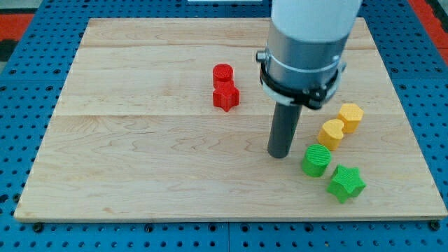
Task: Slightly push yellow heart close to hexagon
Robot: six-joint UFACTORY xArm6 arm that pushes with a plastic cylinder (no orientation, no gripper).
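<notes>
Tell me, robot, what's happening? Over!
My tip on the board, left of the green round block. Yellow heart sits touching or nearly touching yellow hexagon. Nothing between them.

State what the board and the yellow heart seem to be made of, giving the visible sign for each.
Board: pale wood, matte, going by its grain lines and plank seams. Yellow heart: probably plastic, perhaps 3D-printed, given its uniform colour and faint ridges; not certain.

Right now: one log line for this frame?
my tip left of yellow heart, apart | yellow hexagon up-right of heart, nearly touching | green cylinder right of tip | status: push pending
</notes>
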